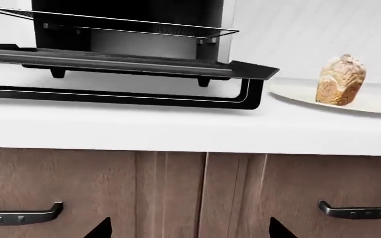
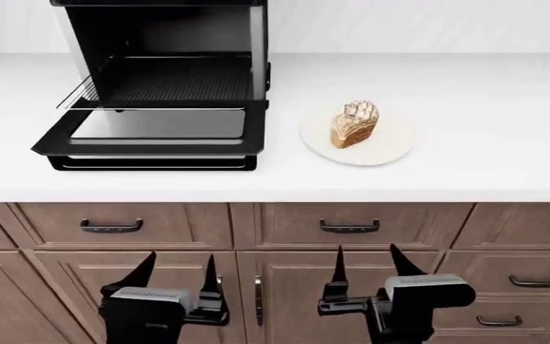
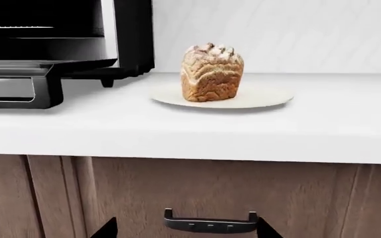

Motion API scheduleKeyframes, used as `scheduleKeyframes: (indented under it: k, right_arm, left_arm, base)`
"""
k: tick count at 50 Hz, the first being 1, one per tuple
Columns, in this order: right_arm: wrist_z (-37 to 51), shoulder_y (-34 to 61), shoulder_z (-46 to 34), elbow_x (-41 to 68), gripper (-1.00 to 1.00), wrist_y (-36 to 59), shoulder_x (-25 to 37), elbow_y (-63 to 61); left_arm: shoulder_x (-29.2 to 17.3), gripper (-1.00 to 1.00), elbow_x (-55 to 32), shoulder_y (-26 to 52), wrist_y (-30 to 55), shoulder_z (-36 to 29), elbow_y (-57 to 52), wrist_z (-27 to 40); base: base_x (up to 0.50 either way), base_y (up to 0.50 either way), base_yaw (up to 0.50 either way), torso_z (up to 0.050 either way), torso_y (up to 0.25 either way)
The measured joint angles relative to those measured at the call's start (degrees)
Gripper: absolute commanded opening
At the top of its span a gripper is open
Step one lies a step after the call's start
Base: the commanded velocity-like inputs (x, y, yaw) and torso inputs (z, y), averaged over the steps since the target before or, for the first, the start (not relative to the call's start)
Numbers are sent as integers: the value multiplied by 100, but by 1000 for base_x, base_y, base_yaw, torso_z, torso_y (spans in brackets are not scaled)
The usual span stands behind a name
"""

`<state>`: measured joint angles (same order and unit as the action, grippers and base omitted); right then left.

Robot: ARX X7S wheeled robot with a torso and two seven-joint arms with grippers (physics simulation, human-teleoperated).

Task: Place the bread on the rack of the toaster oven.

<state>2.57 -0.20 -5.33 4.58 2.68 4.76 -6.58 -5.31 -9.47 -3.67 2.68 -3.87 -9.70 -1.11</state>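
1. We see the boxy black toaster oven with silver sides point(image 2: 165, 64) at the rear left of the white worktop point(image 2: 485, 143), its drop-down glass door point(image 2: 155, 129) folded flat toward the front edge.
2. The dark wire-grid rack point(image 2: 175, 82) sits inside the oven cavity, slid partly out over the door; the left wrist view shows it as a thin shelf point(image 1: 111, 22) above the door.
3. The golden-brown crusty bread chunk with pale floured top point(image 2: 354, 123) stands upright on the round white plate point(image 2: 389, 147), just right of the oven door, mid-depth on the worktop, apart from the oven.
4. The right wrist view has the bread point(image 3: 211, 73) dead ahead on the plate point(image 3: 270, 96); the left wrist view has it point(image 1: 340, 80) off to one side.
5. Our left gripper point(image 2: 175, 276) hangs below the worktop front edge, facing the brown wood cabinet doors point(image 2: 285, 287); jaws spread apart, holding nothing.
6. Our right gripper point(image 2: 367, 265) is beside it at the same level, jaws likewise spread, empty.
7. Both grippers are well apart from the bread and the oven.
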Motion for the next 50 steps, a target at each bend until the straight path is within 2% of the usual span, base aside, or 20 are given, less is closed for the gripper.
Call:
scheduleKeyframes:
  k: [3, 17, 26, 32, 35, 42, 45, 50]
  right_arm:
    - [8, -23, 32, 121, 100, 255, 80, -348]
    - [131, -74, 488, 733, 100, 1667, 659, -2466]
    - [213, -50, 924, 1142, 100, 2430, 1041, -3571]
    - [251, -15, 1310, 1484, 100, 2847, 1284, -4188]
    - [293, 23, 1519, 1712, 100, 3058, 1404, -4468]
    - [930, 88, 1788, 2575, 100, 3145, 2097, -4905]
    - [1264, 20, 1874, 2921, 100, 2999, 2450, -5017]
    - [1821, -216, 1946, 3386, 100, 2571, 3082, -5141]
  left_arm:
    - [-95, 100, -232, 38, 383, 9, -369, 2]
    - [-542, 100, -1016, 765, 2918, -10, -1954, 476]
    - [-643, 100, -1716, 1734, 4808, 41, -2853, 778]
    - [-468, 100, -2393, 2573, 6254, 352, -3341, 1060]
    - [-411, 100, -3197, 3068, 6894, 594, -3366, 1598]
    - [-457, 100, -5513, 4233, 7744, 847, -3017, 3455]
    - [-484, 100, -6043, 4679, 7914, 817, -2774, 3922]
    - [-526, 100, -6521, 5308, 8078, 672, -2263, 4336]
  base:
    - [0, 0, 0, 50, 0]
    - [0, 0, 0, 0, 0]
    - [0, 0, 0, 0, 0]
    - [0, 0, 0, 0, 0]
    - [0, 0, 0, 0, 0]
    - [0, 0, 0, 0, 0]
    - [0, 0, 0, 0, 0]
    - [0, 0, 0, 0, 0]
